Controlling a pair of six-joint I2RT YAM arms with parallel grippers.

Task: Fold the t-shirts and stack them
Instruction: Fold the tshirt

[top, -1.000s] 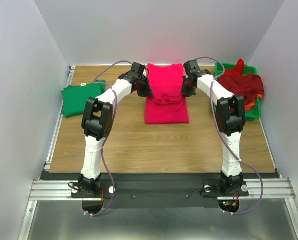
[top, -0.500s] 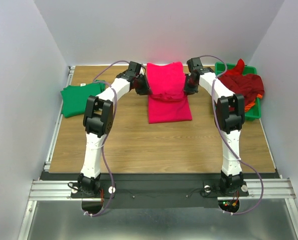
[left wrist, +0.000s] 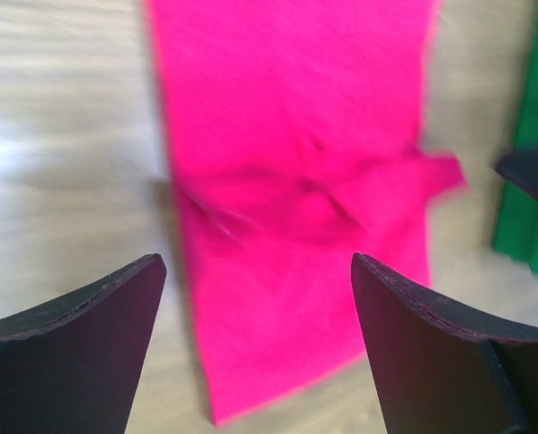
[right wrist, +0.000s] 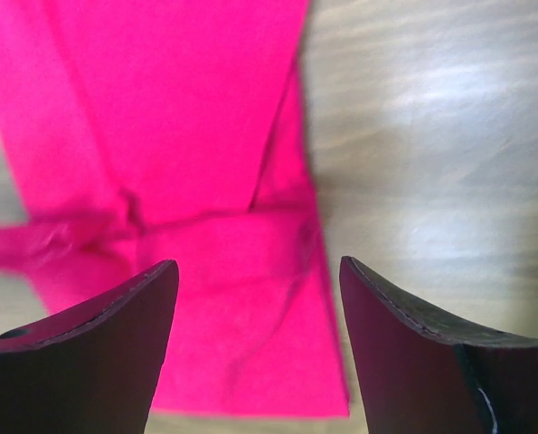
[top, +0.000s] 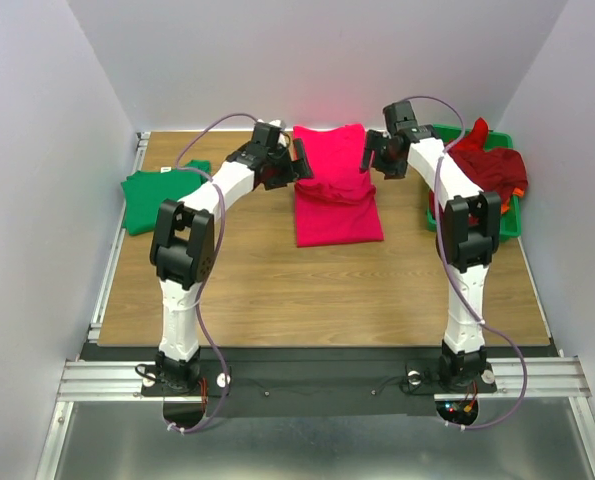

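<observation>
Wood-grain table point(top: 277, 290) fills a white-walled booth. In the top view I see both arms reaching toward its far side.

The pink shirt point(top: 337, 200) lies flat at 12 o'clock from the table's centre. It is partly folded, with its far half lying end to end with the near half and a rumpled ridge running across where the two meet. In the left wrist view the same shirt point(left wrist: 296, 136) shows that ridge as a crumpled band, with a small flap poking out at 3 o'clock. The right wrist view of it point(right wrist: 178, 117) has the band low in the picture, with bare wood at 3 o'clock.

The left gripper point(top: 299, 165) sits at the shirt's 9 o'clock edge and the right gripper point(top: 372, 160) at its 3 o'clock edge. Both wrist cameras show me the fingers spread wide with only cloth and table beyond them, so the left gripper point(left wrist: 255, 271) and the right gripper point(right wrist: 258, 267) each hold nothing.

A folded green shirt point(top: 162, 195) rests at 9 o'clock, well apart from the pink one. At 2 o'clock a green tray point(top: 512, 225) holds a heaped dark red shirt point(top: 492, 165), with a strip of orange shirt point(top: 502, 210) showing at its near side.
</observation>
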